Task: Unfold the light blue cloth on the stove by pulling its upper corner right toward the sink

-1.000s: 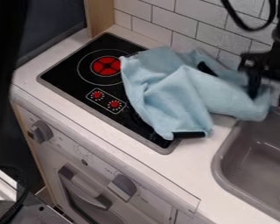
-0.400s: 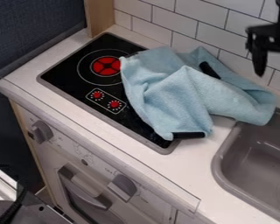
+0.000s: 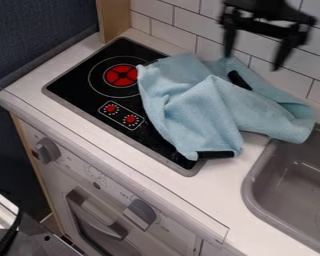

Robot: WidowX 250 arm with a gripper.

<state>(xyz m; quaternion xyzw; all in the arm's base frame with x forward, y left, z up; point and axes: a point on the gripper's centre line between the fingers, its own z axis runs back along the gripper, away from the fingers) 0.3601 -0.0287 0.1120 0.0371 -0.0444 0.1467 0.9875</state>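
Camera view, and here we had the black gripper (image 3: 253,60) hanging at the upper right, its two fingers spread well apart with nothing pinched between them! Just down the view from it, and mostly off to the left, we saw the light blue cloth (image 3: 203,102), rumpled across the right part of the black stovetop (image 3: 82,88) and on over the white counter (image 3: 219,187). Its long axis ran aslant, from the stovetop at upper left down to the rim of the grey sink (image 3: 251,182). Nearest the fingertips we had its upper edge, by a dark patch (we couldn't tell what that was).
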